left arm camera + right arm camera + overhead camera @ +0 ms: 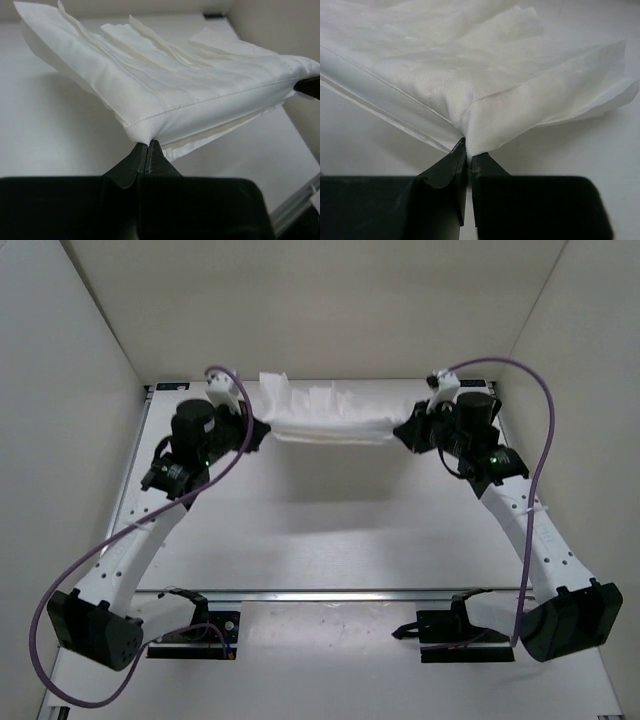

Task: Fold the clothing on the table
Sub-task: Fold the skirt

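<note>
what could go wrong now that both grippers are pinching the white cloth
The black left gripper pinches just a corner tip of the wrinkled white fabric garment, which might slip out. The black right gripper holds bunched layers; one could drop free. The garment hangs crumpled between them, so the fold may land uneven.

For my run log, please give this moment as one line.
left gripper: jaws shut on clothing corner | right gripper: jaws shut on other end | clothing: stretched between them above table
</note>
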`<state>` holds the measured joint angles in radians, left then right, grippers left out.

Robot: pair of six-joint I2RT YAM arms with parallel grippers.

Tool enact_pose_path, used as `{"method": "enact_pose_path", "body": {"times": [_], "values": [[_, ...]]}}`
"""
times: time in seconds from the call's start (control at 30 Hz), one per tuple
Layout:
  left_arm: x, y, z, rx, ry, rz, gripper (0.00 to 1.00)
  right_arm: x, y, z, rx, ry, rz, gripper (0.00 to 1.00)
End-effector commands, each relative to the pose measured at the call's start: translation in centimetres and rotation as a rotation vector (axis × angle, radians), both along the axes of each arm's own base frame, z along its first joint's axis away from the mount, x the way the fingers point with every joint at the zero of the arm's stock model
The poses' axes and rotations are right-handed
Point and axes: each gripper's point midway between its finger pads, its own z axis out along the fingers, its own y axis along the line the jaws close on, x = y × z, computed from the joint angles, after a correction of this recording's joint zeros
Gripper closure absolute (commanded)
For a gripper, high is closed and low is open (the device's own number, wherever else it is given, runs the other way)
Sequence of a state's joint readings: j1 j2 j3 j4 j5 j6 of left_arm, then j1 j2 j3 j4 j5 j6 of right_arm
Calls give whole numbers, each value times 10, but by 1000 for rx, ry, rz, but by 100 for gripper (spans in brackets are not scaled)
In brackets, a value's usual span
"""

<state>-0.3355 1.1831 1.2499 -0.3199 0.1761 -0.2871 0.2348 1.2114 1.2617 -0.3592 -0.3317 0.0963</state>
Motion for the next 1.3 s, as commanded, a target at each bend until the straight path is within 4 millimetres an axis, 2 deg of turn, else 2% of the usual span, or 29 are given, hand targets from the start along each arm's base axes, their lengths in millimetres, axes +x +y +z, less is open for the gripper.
{"method": "enact_pose_path", "body": {"times": [0.0,0.07,0.1,0.13,0.17,0.2,0.27,0.33,0.4,0.43,0.47,0.5,0.53,0.57,0.6,0.67,0.7,0.8,0.87,0.9,0.93,1.0,1.07,1.1,1.13,1.17,1.2,1.23,1.27], "values": [[-19,49,-64,83,106,206,100,-24,-47,-83,-104,192,-200,100],[-48,49,-82,65,159,192,100,-50,-35,-111,-76,288,-163,100],[-60,46,-97,84,201,177,100,-63,-27,-109,-71,301,-134,100],[-71,50,-91,61,198,191,100,-76,-16,-110,-66,323,-107,100],[-82,48,-87,51,196,185,100,-82,-11,-105,-55,321,-109,100],[-85,53,-79,36,182,205,100,-83,-11,-102,-49,318,-118,100],[-80,60,-70,18,178,228,100,-69,-19,-93,-3,309,-144,100],[-63,65,-72,9,192,226,100,-56,-24,-100,59,355,-109,100],[-42,60,-96,39,255,217,100,-36,-35,-127,47,419,-128,100],[-37,55,-106,54,263,214,100,-33,-36,-133,41,430,-124,100],[-29,50,-119,71,286,210,100,-29,-34,-149,24,461,-122,100],[-28,47,-144,94,339,209,100,-26,-34,-158,4,469,-125,100],[-27,45,-157,95,358,200,100,-23,-29,-171,1,504,-111,99],[-30,44,-183,89,423,208,100,-20,-27,-184,-3,541,-104,100],[-28,41,-186,57,433,207,100,-20,-23,-198,1,588,-91,100],[-38,41,-209,54,472,207,100,-24,-11,-208,9,630,-49,100],[-38,44,-209,55,458,220,100,-27,-8,-216,-1,645,-44,100],[-38,55,-210,67,452,246,100,-28,-6,-221,-9,634,-40,100],[-25,62,-198,79,444,260,100,-18,-6,-209,19,617,-27,100],[-20,64,-186,88,427,259,100,-15,-10,-207,17,617,-40,100],[-20,61,-188,113,429,240,100,-5,-16,-200,11,595,-50,100],[-19,57,-178,130,391,229,100,3,-20,-191,-10,575,-53,100],[-12,59,-163,105,340,248,100,19,-20,-164,0,500,-54,100],[-2,62,-148,71,305,253,100,24,-20,-157,-8,472,-58,100],[3,64,-147,66,307,262,100,36,-21,-141,-15,426,-70,99],[14,65,-136,67,287,259,100,51,-22,-122,-12,378,-82,100],[27,65,-121,80,253,272,100,58,-23,-115,-19,356,-93,100],[33,62,-112,102,223,258,100,74,-21,-87,-5,285,-92,100],[46,57,-90,125,168,252,100,89,-21,-64,-11,224,-100,100]]}}
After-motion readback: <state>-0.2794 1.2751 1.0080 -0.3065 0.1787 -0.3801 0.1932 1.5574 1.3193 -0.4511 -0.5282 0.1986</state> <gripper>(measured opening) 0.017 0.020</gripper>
